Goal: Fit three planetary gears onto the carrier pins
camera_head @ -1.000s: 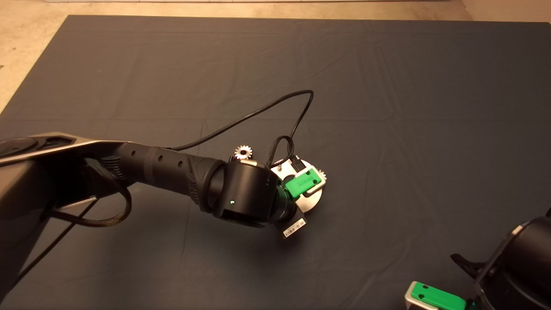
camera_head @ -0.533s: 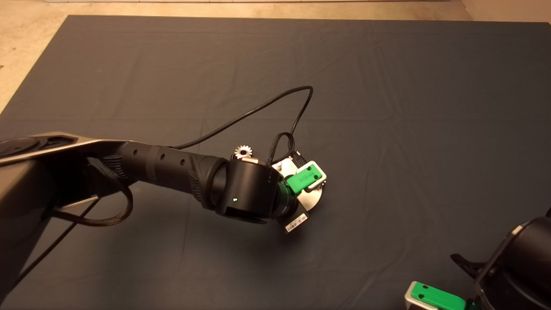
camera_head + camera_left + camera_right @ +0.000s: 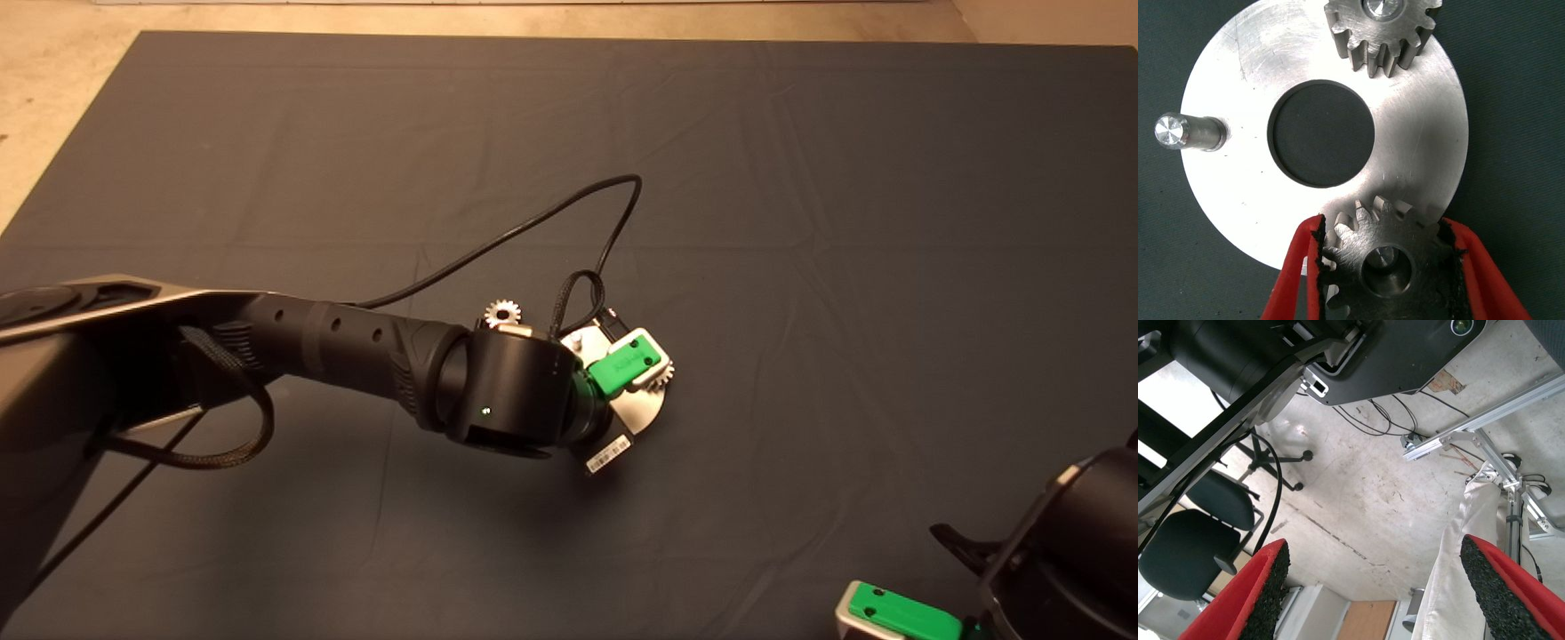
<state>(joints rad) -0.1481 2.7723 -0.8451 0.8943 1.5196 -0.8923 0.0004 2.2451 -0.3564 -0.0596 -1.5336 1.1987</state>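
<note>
The shiny disc (image 3: 1418, 147) with a large centre hole lies on the mat, and part of it shows in the head view (image 3: 642, 407). One planetary gear (image 3: 1381, 30) sits on a carrier pin on the disc's far side from my fingers. Another carrier pin (image 3: 1185, 130) stands bare. My left gripper (image 3: 1383, 223) is over the disc (image 3: 627, 364) and shut on a second gear (image 3: 1388, 260), whose bore shows a pin top inside. A third gear (image 3: 503, 312) lies loose on the mat beside the left wrist. My right gripper (image 3: 898, 613) is parked at the lower right, open.
The left arm's black cable (image 3: 533, 227) loops over the mat behind the disc. Gear teeth (image 3: 662, 373) show at the disc's right edge beside the green gripper. The right wrist view looks at the floor, an office chair (image 3: 1198, 540) and a metal frame.
The left gripper has shifted slightly away from me and turned a little over the disc. Gear teeth at the disc's right edge, hidden half a second ago, show again.
</note>
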